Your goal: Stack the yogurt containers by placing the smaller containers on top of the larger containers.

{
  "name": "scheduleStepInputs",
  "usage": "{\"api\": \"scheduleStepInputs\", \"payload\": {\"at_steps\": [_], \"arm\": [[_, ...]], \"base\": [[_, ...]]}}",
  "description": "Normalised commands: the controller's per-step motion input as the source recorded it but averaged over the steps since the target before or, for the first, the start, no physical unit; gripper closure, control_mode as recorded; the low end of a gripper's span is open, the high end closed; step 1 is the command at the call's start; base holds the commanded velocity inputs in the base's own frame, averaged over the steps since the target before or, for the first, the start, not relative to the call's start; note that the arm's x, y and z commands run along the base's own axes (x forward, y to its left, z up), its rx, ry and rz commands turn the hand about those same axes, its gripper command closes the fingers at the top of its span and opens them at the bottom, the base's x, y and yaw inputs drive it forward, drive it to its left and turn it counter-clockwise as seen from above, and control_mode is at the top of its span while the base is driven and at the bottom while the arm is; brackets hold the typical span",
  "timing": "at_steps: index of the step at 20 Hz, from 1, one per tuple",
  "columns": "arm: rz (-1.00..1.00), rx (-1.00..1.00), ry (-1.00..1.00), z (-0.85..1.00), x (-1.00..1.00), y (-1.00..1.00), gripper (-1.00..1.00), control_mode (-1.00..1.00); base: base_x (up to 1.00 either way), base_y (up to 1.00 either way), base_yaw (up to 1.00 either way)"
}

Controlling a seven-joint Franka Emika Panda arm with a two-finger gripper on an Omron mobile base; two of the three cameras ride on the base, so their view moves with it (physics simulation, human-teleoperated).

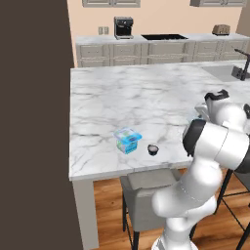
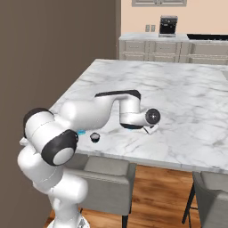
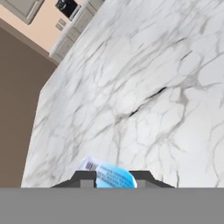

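— Hand (image 2: 151, 129)?
— Nearly closed, pinching a blue-and-white packet (image 3: 111, 176) low over the tabletop (image 1: 146, 97).
— Others?
— Dark cup (image 1: 153, 149) beside blue pack (image 1: 128, 140), front edge, well apart from it

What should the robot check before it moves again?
1. Big blue yogurt pack upright on the counter: ok.
2. Top of the pack bare: ok.
3. Little dark cup standing beside the pack, apart from it: ok.
4. Fingers free to grab the cup: not ok, a blue labelled thing sits between them.
5. What that blue labelled thing is: cannot tell.
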Motion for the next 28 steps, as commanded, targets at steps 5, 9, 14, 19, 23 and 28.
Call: {"api": "scheduleStepInputs", "payload": {"at_steps": [5, 9, 14, 19, 23, 28], "arm": [[0.00, 0.00, 0.00, 0.33, -0.18, 0.27, 1.00, -1.00], [0.00, 0.00, 0.00, 0.31, -0.21, 0.26, 1.00, -1.00], [0.00, 0.00, 0.00, 0.31, -0.23, 0.26, 1.00, -1.00], [0.00, 0.00, -0.01, 0.26, -0.22, 0.33, 1.00, -1.00], [0.00, 0.00, -0.01, 0.16, -0.24, 0.40, 1.00, -1.00], [0.00, 0.00, -0.02, 0.12, -0.25, 0.43, 1.00, -1.00]], "base": [[0.00, 0.00, 0.00], [0.00, 0.00, 0.00], [0.00, 0.00, 0.00], [0.00, 0.00, 0.00], [0.00, 0.00, 0.00], [0.00, 0.00, 0.00]]}}
